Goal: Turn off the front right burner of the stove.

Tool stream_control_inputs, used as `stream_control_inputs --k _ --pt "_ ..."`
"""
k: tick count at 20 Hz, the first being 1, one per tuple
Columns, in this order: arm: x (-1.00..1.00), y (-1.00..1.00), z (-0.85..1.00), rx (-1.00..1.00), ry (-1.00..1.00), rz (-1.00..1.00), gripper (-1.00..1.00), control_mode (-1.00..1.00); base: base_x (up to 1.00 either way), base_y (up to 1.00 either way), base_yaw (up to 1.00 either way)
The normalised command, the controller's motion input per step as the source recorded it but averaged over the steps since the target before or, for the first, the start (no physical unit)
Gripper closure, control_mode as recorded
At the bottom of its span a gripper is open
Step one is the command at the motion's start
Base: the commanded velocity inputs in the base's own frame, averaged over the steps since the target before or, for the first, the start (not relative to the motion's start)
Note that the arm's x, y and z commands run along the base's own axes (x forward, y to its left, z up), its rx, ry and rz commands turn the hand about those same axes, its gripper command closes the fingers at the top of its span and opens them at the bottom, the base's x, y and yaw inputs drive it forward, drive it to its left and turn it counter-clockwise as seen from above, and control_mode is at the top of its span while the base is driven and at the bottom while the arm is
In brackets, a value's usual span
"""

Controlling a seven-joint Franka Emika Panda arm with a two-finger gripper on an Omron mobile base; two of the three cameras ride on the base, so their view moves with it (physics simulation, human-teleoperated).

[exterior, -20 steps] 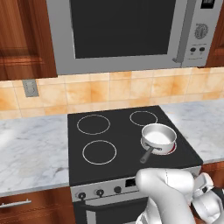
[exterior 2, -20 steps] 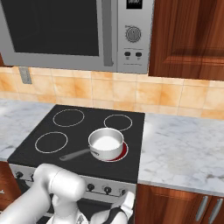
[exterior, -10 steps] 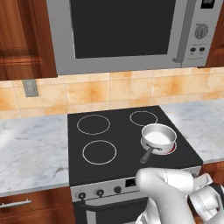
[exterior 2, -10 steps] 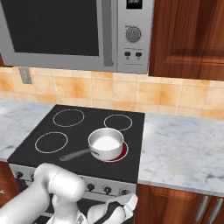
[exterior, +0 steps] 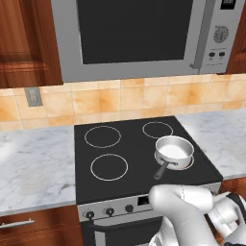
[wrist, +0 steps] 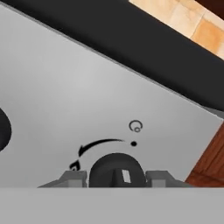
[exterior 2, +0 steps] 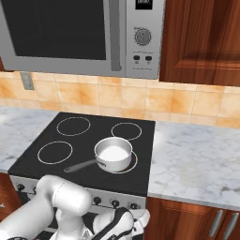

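Black knob (wrist: pixel 116 171) clamped betw end effector (wrist: pixel 117 177) fingers; front right burner (exterior: pixel 188 162) no longer red under saucepan (exterior: pixel 174 151)

Red glow gone from front right burner (exterior 2: pixel 125 161); arm shifted slightly at stove (exterior 2: pixel 56 140) front.

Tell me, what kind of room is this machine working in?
A home kitchen, by the look of it, though computer-rendered: a black glass stove with a small saucepan on it, a silver microwave mounted above, and marble-look counters with wooden cabinets.
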Motion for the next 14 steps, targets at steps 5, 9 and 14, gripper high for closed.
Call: stream_control_inputs --k 5,9,14 --pt "0.0 0.0 0.0 0.49 0.0 -0.11 1.0 -1.0 0.0 0.0 0.0" --pt "0.0 0.0 0.0 0.5 0.0 -0.08 1.0 -1.0 0.0 0.0 0.0" --pt "0.0 0.0 0.0 0.51 -0.01 -0.04 1.0 -1.0 0.0 0.0 0.0"
